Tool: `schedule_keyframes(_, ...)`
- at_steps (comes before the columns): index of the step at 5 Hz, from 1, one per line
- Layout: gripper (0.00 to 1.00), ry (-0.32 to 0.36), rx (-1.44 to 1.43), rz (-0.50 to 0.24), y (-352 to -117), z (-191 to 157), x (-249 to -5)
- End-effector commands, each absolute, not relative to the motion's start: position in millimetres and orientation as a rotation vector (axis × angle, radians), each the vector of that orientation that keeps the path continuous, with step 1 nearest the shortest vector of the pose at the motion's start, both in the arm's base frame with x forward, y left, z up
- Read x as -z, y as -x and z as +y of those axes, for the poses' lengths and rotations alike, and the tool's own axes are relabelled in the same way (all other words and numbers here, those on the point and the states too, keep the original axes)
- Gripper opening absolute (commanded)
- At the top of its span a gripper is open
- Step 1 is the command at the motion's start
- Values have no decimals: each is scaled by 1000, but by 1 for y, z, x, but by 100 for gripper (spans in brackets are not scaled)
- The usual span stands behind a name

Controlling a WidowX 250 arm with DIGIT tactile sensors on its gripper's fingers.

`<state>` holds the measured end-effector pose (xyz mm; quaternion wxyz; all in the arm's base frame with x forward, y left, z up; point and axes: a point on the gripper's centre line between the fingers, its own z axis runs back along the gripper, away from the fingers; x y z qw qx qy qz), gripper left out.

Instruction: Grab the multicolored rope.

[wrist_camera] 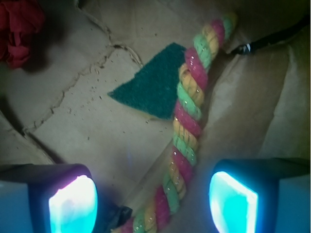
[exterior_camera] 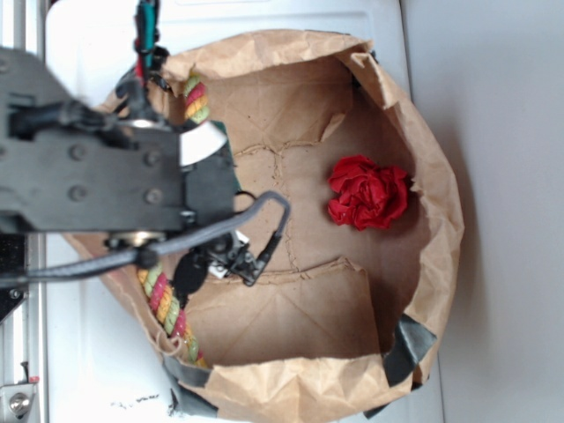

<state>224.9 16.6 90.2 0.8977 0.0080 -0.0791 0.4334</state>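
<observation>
Spread fingers straddle the multicolored rope — untouched (hugging the bag wall) — open floor beside.

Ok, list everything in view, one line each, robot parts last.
rope: one, red, yellow and pale green, along the bag's wall, partly under the arm in the exterior view
sponge: one, green, triangular, on the bag floor, touching the rope's side
cloth ball: one, red, on the bag floor, apart from the rope
paper bag: one, brown, rolled down, holding the rest
white surface: one, under the bag
gripper: one, black, fingers apart either side of the rope
cable: one, grey, looping off the arm
</observation>
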Motion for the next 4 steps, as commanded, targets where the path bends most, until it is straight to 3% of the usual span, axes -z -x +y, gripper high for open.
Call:
schedule_keyframes(1,100,-23,-866,-198,-225,20,-79)
schedule_keyframes(4,100,-68,-742,-233,-225,36,-49)
